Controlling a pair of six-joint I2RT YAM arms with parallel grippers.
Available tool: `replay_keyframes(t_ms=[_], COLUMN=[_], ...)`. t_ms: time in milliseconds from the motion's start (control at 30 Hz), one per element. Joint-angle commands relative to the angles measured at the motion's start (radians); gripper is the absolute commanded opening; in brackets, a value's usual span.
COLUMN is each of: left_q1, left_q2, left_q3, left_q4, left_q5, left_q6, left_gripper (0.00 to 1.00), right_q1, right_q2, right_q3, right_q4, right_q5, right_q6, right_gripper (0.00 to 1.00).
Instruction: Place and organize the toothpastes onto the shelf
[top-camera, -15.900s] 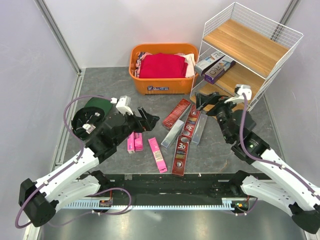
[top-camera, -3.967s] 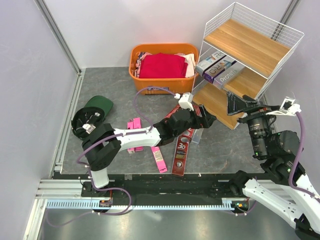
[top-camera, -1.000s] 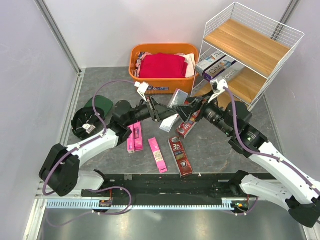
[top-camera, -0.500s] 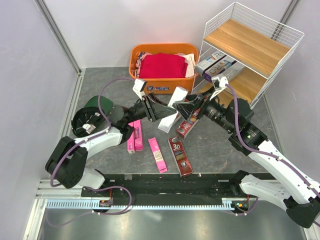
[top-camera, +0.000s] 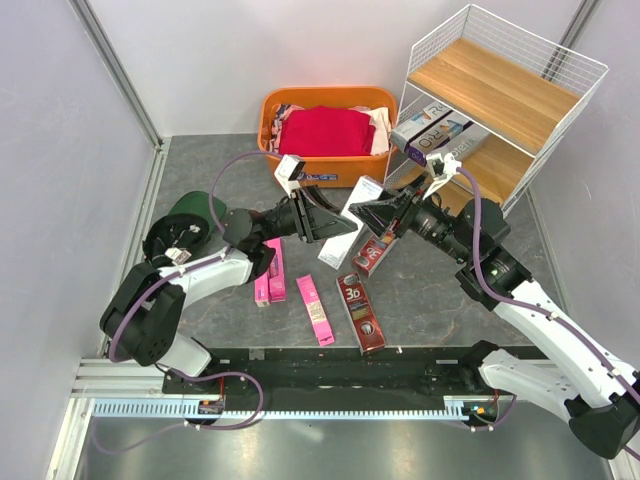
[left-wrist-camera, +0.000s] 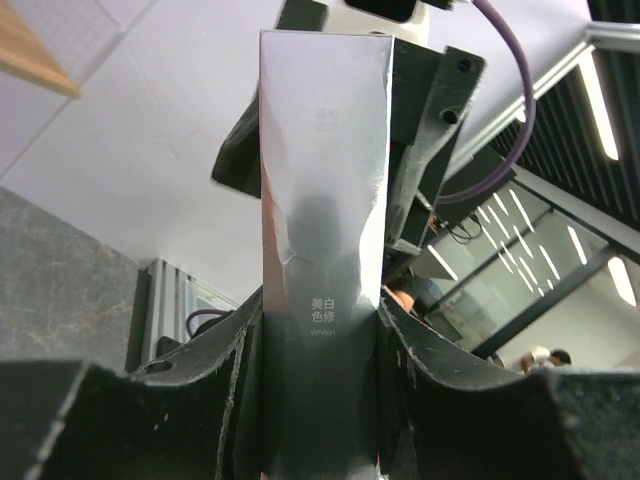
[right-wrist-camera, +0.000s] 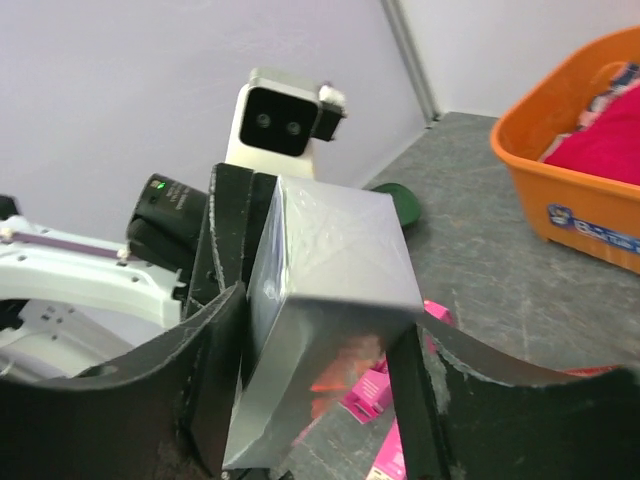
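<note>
Silver toothpaste box (left-wrist-camera: 322, 300) is off the table (top-camera: 200, 165), in the air between the 2 arms, in front of the orange basket (top-camera: 300, 172) and left of the shelf (top-camera: 495, 92).
Left gripper (left-wrist-camera: 320, 345): clamped on 1 end, fingers tight on both sides.
Right gripper (right-wrist-camera: 318, 330): straddles the other end, jaws close along both sides; firm contact cannot be told.
3 shelved boxes (top-camera: 432, 130) lie on the middle board.
On the table: 3 pink boxes (top-camera: 315, 310), 3 dark red boxes (top-camera: 362, 312).

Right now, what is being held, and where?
The left gripper clamps the silver toothpaste box at one end; the right gripper flanks the other, grip unclear.
</note>
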Motion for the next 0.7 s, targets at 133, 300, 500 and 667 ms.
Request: replay_keyframes(t_ms=[133,300,500,667], left_q1=[-0.045,-0.043,-0.04,-0.037], left_q2=[0.001,-0.011,-0.08,-0.114], left_q3=[0.049,0.037,0.032,0.034], left_q4=[0.298,0.196,-0.174,-0.277], left_q5=[0.086,0.089,-0.01,-0.127], left_q6=[-0.042,0.021,0.245,0.323], left_gripper=[0.46,0.66,0.89,0.98], right_q1=[0.006,-0.006,-0.014,-0.017], right_q2=[0.01,-0.015,-0.075,-0.156], right_q3=[0.011,0.017,0.028,0.031], right_q4=[0.151,0.129,0.033,-0.038], right_q5=[-0.154,-0.126,0.039,0.228], right_q6=[0.052,0.052,0.023,0.023], right_gripper=[0.42,0.23,0.12,0.08])
